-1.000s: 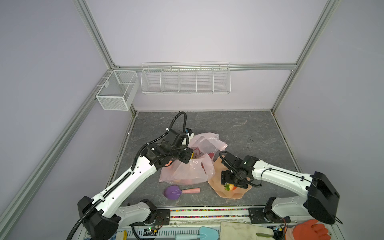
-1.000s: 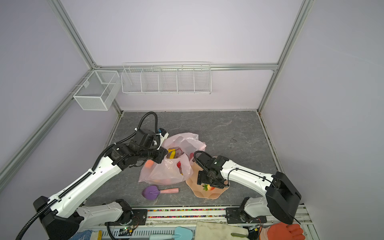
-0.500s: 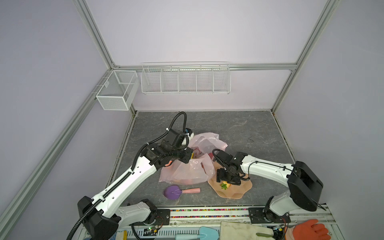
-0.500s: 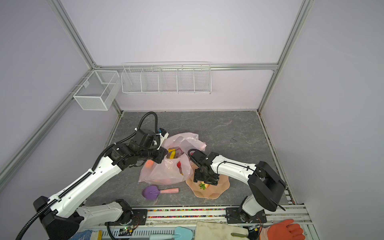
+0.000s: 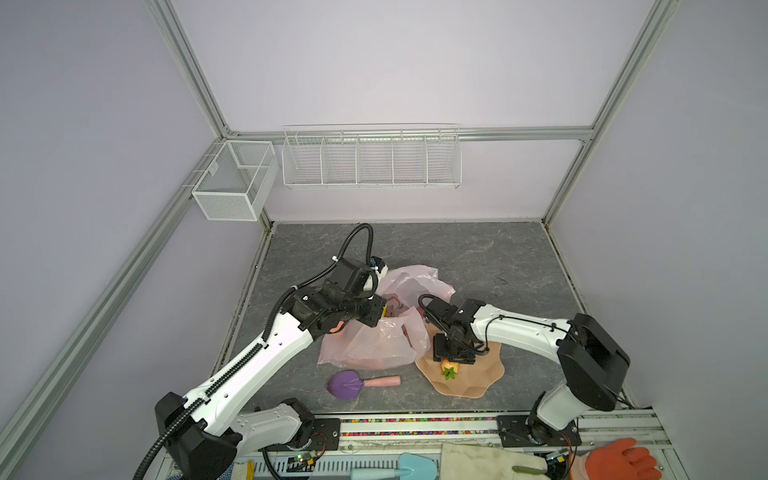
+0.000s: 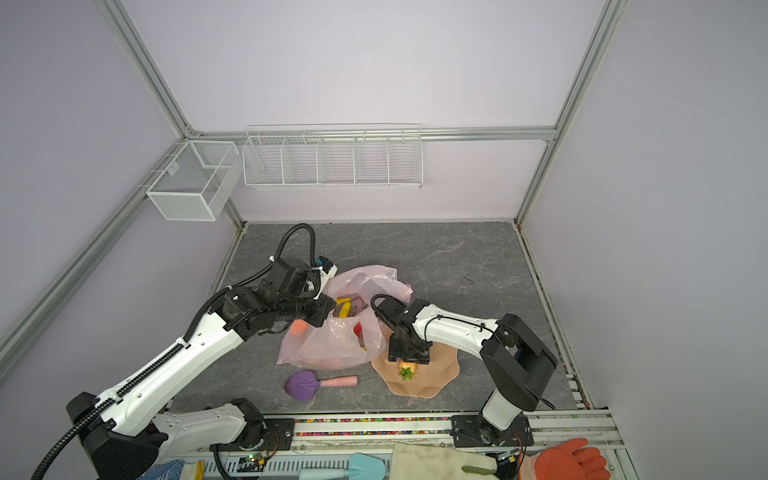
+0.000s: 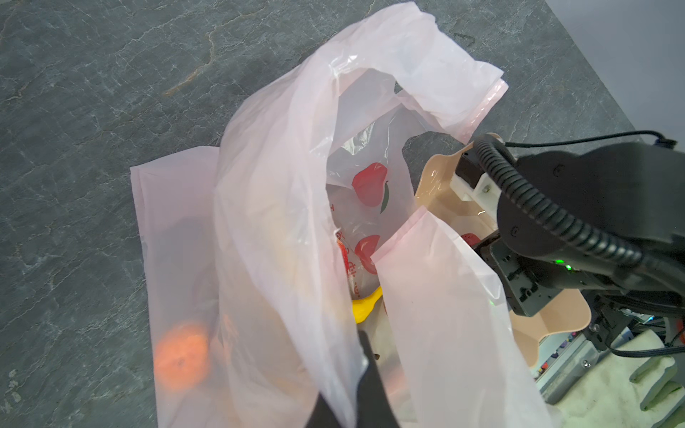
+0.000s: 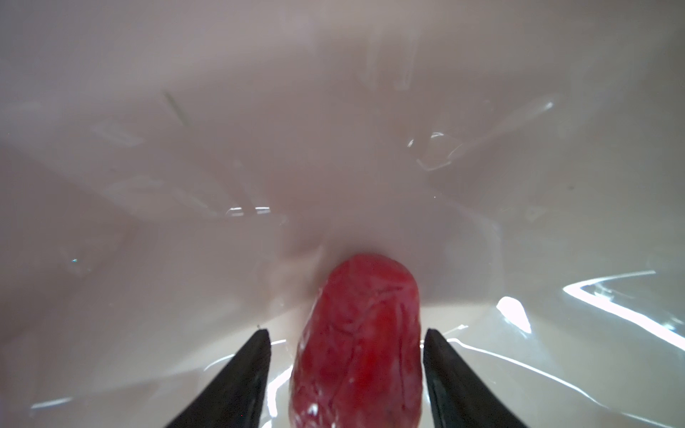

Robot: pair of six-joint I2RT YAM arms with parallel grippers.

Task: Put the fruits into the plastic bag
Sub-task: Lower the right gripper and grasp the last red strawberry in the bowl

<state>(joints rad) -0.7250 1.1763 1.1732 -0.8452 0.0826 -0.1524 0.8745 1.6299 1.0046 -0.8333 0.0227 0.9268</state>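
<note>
while the left tool [image 7: 341,365] pinches shut on the plastic bag [image 5: 386,345] rim, bag slumped mid-counter [image 5: 457,257], orange [image 7: 181,355] and banana [image 7: 365,307] inside, right tool [image 8: 344,331] spread open around a red strawberry [image 8: 359,352], gap either side, in the peach bowl [image 5: 482,374] at the bag's 4 o'clock

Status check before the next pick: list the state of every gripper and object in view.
Bag: mouth open, partly filled
Left gripper: shut on bag, holding it open
Bowl: flat on table, beside bag
Strawberry: lying in bowl, ungripped
Right gripper: open, astride strawberry, not touching
Orange: in bag, seen through it
Banana: in bag
Scoop: lying on table, untouched
</note>
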